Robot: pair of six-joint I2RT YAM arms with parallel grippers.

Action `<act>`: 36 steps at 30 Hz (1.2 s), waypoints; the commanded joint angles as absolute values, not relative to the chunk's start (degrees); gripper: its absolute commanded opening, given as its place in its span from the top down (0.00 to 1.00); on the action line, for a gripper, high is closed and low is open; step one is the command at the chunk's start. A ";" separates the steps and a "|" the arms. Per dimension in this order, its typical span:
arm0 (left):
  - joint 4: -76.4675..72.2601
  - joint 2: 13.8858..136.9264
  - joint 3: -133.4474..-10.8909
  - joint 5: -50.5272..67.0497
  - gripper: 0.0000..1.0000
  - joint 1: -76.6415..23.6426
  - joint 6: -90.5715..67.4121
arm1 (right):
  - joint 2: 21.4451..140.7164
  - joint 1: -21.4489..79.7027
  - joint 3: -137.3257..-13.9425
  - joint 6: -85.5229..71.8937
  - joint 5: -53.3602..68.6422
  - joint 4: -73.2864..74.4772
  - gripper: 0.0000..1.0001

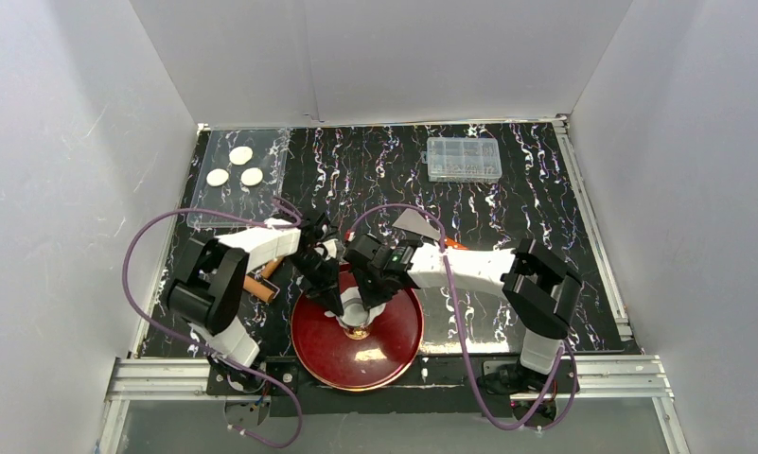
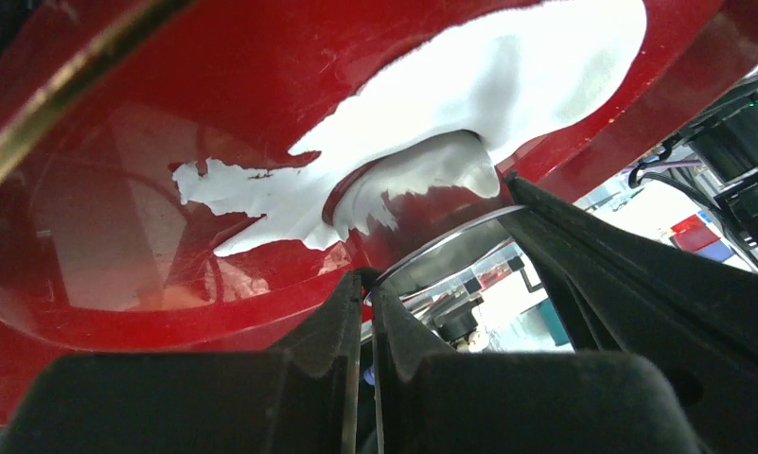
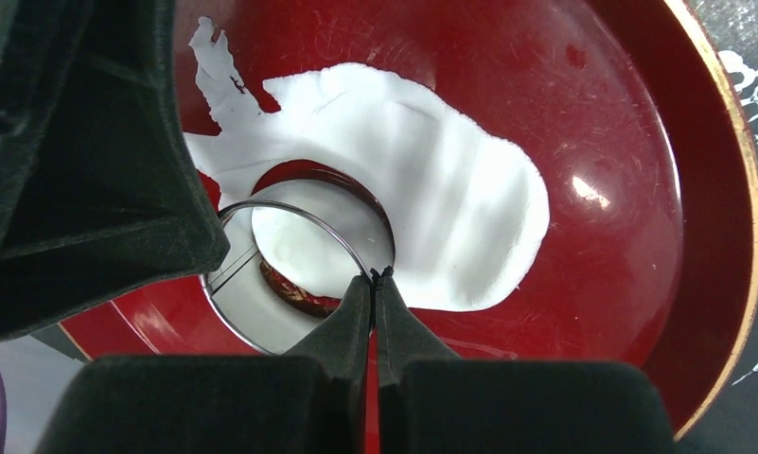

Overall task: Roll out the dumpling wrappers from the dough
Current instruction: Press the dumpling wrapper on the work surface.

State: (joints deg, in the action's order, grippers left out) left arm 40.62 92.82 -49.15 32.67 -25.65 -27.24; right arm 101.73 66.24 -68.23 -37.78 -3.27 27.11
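Treat dough (image 3: 450, 189) as soft, thin, tear-prone; lift at edge. Note left gripper (image 2: 367, 284), right gripper (image 3: 379, 279) clamped on ring (image 3: 235, 305) at plate (image 3: 630, 189) centre.

three wrappers (image 1: 240, 154), one dough (image 3: 431, 189) — one metal ring (image 3: 231, 305)

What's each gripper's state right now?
Left gripper: jaws shut, pinching the rim of the metal ring.
Right gripper: jaws shut on the same ring's rim.

Red plate (image 1: 394, 361), metal ring (image 3: 237, 307), perhaps rolling pin (image 1: 260, 288)
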 commanded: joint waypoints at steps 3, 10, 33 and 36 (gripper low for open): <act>37.67 100.71 -54.84 15.57 1.00 -25.66 -25.16 | 102.64 64.80 -70.56 -36.55 2.06 33.31 0.99; 37.44 91.67 -43.97 19.94 1.00 -25.66 -26.59 | 99.55 66.54 -65.31 -40.67 3.34 31.06 0.99; 38.54 101.49 -52.65 15.10 1.00 -25.66 -23.82 | 103.87 62.53 -70.79 -36.03 2.39 33.12 0.99; 37.45 97.20 -47.69 15.95 1.00 -25.66 -23.66 | 101.65 63.47 -66.28 -39.10 3.03 30.29 0.99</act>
State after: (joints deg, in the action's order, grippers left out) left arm 46.28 98.43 -54.15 32.77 -26.04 -25.52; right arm 103.11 63.02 -70.24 -37.01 2.04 29.80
